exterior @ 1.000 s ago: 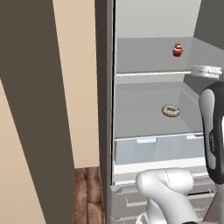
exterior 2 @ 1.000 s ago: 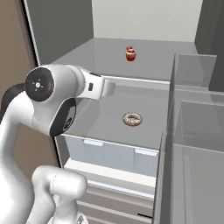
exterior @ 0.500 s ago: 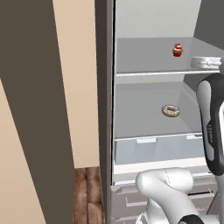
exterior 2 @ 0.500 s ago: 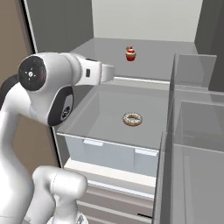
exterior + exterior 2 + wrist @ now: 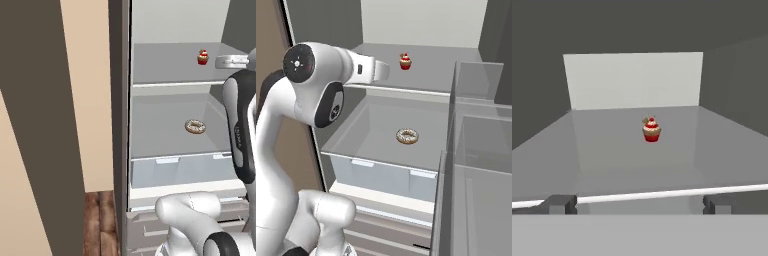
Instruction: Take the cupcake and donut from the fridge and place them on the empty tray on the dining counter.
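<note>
Moved since earlier: your arm's forearm has risen from the middle shelf level to the upper shelf edge, and the hand now lines up with the cupcake point(image 5: 651, 130); neither pastry has shifted.
Cupcake: it stands upright, alone, toward the back of the upper shelf point(image 5: 446, 75) inside the fridge point(image 5: 120, 125), well apart from your claw point(image 5: 639, 204).
Cupcake make: red pleated wrapper, pale frosting, a red cherry on top; tiny, and by the look of it soft on top, so you'd judge the wrapper the place to pinch.
Donut: the donut point(image 5: 407, 136) lies flat on the middle shelf point(image 5: 155, 130), one level below the cupcake, clear of the walls.
Donut make: brown ring with a pale speckled glaze, wider and lower than the cupcake.
Claw: released, jaws spread wide and holding nothing; both dark tips sit just at the front lip of the upper shelf in the hand view.
Shelves: smooth pale grey slabs with a lighter front edge; a translucent drawer point(image 5: 185, 170) sits under the middle one.
Fridge: grey steel-look body, door swung open, with clear bins point(image 5: 481, 150) on the door at the right of the right base view.
Done so far: you have the fridge open and the approach to the cupcake begun.
Left: grasp and carry both pastries to the tray; nothing is picked up yet.
</note>
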You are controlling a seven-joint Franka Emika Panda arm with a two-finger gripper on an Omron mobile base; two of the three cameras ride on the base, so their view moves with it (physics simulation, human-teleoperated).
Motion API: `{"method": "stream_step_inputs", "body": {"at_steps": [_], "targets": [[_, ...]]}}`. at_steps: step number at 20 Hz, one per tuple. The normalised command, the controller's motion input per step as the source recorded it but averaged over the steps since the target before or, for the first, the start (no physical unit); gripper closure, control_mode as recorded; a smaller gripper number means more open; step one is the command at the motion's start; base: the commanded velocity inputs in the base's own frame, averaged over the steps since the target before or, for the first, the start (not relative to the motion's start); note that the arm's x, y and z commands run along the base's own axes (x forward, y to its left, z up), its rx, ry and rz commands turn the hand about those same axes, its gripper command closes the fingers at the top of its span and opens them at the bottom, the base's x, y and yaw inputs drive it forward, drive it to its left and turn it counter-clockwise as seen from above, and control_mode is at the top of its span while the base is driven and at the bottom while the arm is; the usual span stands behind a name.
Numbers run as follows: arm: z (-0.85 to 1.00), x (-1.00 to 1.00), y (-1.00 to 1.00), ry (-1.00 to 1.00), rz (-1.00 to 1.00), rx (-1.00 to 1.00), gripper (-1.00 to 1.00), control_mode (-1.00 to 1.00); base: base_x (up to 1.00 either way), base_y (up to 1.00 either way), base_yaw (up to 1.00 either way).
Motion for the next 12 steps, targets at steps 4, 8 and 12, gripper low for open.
{"method": "stream_step_inputs", "body": {"at_steps": [4,8,12], "targets": [[0.0,0.6,0.0,0.0,0.0,0.0,-1.0,-1.0,0.0,0.0,0.0],[0.0,0.28,-0.02,0.07,0.0,0.0,-1.0,-1.0,0.0,0.0,0.0],[0.0,0.26,-0.06,0.11,0.0,0.0,-1.0,-1.0,0.0,0.0,0.0]]}}
